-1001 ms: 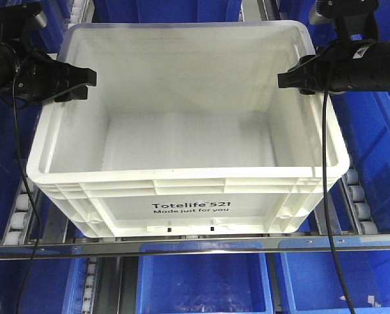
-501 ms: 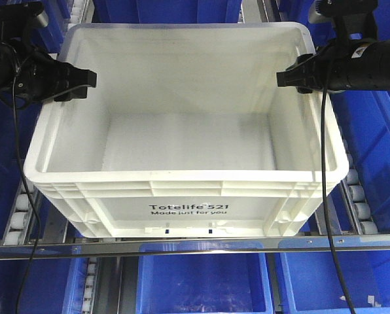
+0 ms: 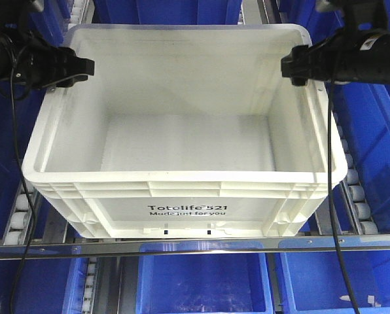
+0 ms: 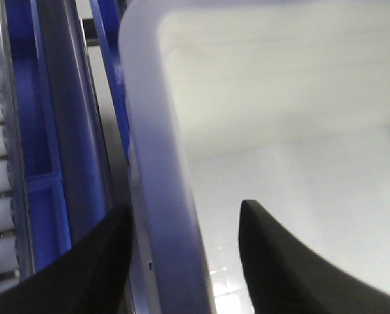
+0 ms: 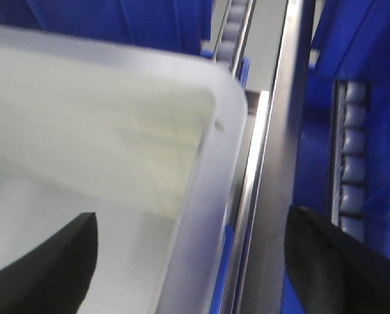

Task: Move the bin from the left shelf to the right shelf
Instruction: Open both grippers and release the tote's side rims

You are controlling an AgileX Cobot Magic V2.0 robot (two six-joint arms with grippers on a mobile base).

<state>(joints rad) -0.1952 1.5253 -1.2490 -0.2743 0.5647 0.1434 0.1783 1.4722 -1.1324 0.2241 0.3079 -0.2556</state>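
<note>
white Totelife tote point(image 3: 182, 163) sitting on roller shelf point(image 3: 355, 196) | left gripper point(image 4: 182, 261) fingers wide, straddling its left rim | right gripper point(image 5: 188, 255) same, wide over right rim

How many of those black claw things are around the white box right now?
2. The left gripper straddles the bin rim at its far left corner; the right gripper straddles the rim at the far right corner. Both look open.
</note>
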